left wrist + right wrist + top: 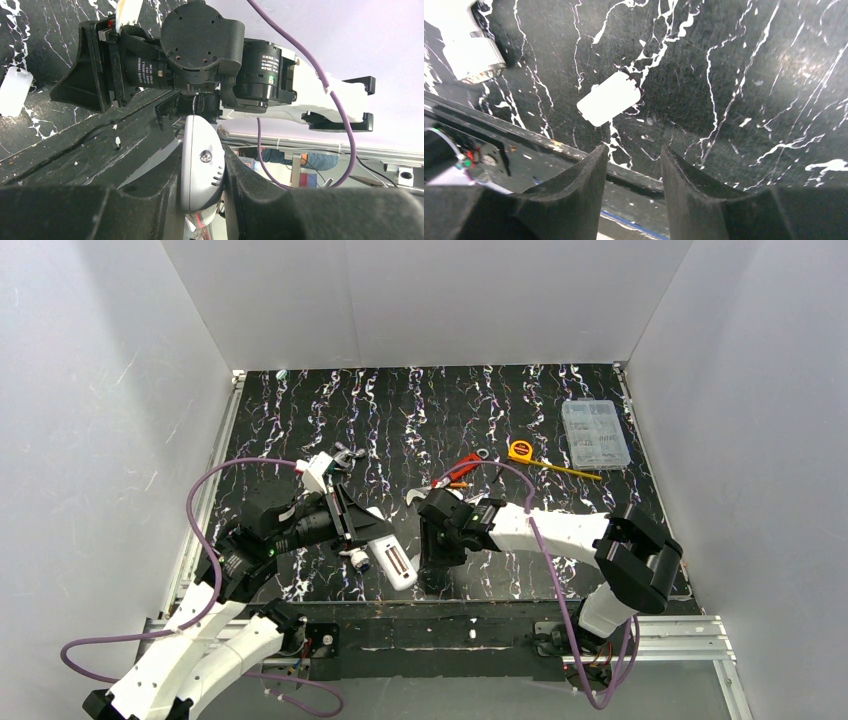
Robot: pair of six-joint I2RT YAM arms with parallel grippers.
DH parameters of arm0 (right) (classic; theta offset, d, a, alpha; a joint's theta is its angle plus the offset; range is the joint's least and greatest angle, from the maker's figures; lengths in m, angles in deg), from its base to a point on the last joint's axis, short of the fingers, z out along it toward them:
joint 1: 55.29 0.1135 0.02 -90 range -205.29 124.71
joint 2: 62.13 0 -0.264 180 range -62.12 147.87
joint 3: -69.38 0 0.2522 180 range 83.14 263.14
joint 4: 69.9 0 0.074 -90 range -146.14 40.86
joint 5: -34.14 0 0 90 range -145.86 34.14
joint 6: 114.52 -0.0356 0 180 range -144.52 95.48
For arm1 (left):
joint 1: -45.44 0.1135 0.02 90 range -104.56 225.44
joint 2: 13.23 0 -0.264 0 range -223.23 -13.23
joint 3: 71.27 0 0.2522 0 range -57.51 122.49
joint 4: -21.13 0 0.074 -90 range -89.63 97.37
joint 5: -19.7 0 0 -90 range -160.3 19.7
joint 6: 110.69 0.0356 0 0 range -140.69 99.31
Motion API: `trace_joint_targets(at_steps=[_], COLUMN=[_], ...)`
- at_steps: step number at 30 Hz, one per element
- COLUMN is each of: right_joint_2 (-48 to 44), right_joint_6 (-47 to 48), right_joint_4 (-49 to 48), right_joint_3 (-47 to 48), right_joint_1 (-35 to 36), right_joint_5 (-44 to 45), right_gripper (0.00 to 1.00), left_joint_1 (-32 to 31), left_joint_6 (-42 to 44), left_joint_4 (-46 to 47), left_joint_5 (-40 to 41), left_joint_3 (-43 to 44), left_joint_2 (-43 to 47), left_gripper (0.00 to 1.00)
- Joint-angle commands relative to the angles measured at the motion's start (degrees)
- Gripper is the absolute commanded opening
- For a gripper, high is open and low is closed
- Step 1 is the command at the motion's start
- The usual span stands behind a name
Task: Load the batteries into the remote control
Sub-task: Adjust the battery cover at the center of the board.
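My left gripper [358,530] is shut on the white remote control [393,562] and holds it tilted just above the table's front edge. From above I see slots on its upturned side. In the left wrist view the remote [201,165] stands end-on, pinched between both fingers [250,190]. My right gripper [435,562] hangs beside the remote, open and empty [631,152]. A small flat white cover piece [609,98] lies on the table ahead of it, also in the left wrist view [13,91]. A small orange thing, perhaps the batteries [458,484], lies by the wrench.
A red-handled wrench [460,468], a yellow tape measure [520,451] and a clear parts box [595,434] lie at the back right. A white cylinder with a silver end [471,52] sits next to the remote. The metal front rail [470,632] runs below both grippers.
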Motion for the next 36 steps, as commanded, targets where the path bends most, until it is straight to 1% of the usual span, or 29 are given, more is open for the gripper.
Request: trace_joint_targets(at_steps=[1, 5, 9, 20, 29, 36], right_joint_2=[-2.51, -1.96, -0.18, 5.95, 10.40, 12.79], right_joint_6=[-15.52, -19.12, -20.87, -25.22, -26.22, -27.14], right_joint_4=[1.54, -1.09, 0.23, 0.20, 6.48, 10.03], right_joint_3=[-0.33, -0.92, 0.48, 3.58, 9.46, 11.10], right_joint_1=[0.83, 1.17, 1.38, 2.09, 3.12, 3.57], right_joint_5=[1.32, 1.24, 1.45, 0.97, 3.94, 4.45], right_gripper=[0.53, 0.55, 0.57, 0.55, 0.55, 0.51], left_joint_1=[-0.06, -0.06, -0.06, -0.06, -0.05, -0.06], left_joint_6=[-0.17, -0.12, -0.20, -0.26, 1.24, 1.96], left_joint_4=[1.40, 0.81, -0.10, -2.04, -3.95, -5.19], left_joint_5=[-1.91, -2.16, -2.17, -2.19, -3.08, -3.46], left_joint_3=[1.26, 2.05, 2.31, 1.87, 3.06, 3.53], left_joint_2=[1.05, 1.75, 2.86, 6.14, 6.69, 7.43], left_gripper=[0.00, 0.00, 0.00, 0.00, 0.00, 0.00])
